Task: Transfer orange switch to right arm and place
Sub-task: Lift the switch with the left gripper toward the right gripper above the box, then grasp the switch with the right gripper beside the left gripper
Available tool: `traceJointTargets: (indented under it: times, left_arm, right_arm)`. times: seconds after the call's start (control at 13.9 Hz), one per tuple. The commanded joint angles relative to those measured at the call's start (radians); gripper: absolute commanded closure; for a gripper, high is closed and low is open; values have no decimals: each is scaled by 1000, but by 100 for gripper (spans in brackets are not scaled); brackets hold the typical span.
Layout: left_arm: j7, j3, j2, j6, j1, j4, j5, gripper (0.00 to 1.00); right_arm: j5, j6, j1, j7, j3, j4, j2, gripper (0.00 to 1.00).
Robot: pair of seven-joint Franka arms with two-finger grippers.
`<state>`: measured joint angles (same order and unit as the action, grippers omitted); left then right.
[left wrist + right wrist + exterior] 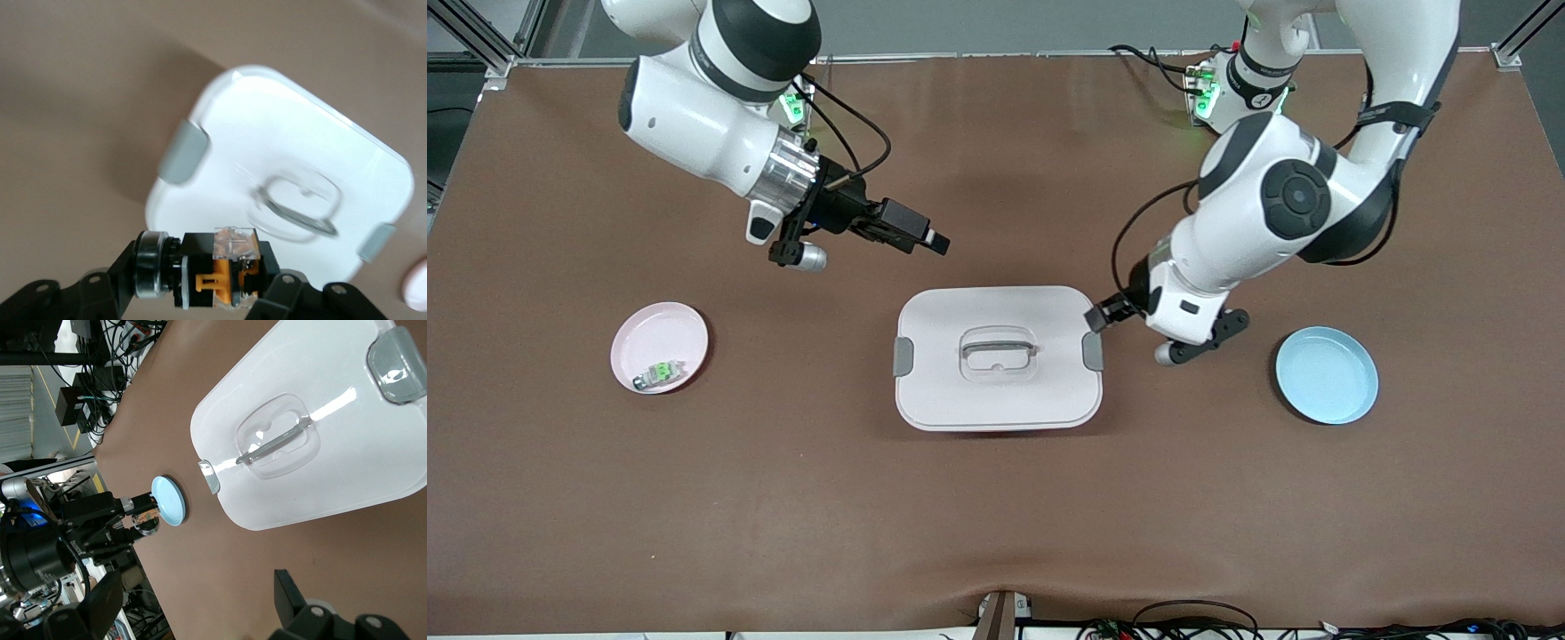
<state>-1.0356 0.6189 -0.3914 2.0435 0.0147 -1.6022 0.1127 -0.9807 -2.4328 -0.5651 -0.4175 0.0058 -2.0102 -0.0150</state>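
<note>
Left gripper (213, 293) hangs beside the smooth white rounded lidded box (996, 356), at the left arm's end of it, black fingers clamped on the orange switch (223, 270), a blocky black piece with a glossy orange middle. Right gripper (925, 236), fingers spread wide and empty, is over the matte brown table (996, 516).
</note>
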Motion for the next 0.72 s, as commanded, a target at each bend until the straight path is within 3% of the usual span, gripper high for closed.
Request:
traceJointTargets:
  times: [0.0, 0.43, 0.65]
  left_arm:
    - [-62, 1, -18, -20, -28, 41, 93, 100]
    - [-242, 1, -59, -20, -78, 42, 272, 100]
    - [-335, 1, -118, -20, -123, 97, 329, 100]
  right_arm:
    - [-56, -37, -19, 13, -9, -47, 27, 0]
    - [-81, -195, -105, 13, -9, -62, -3, 0]
    - [-81, -207, -133, 11, -9, -65, -8, 0]
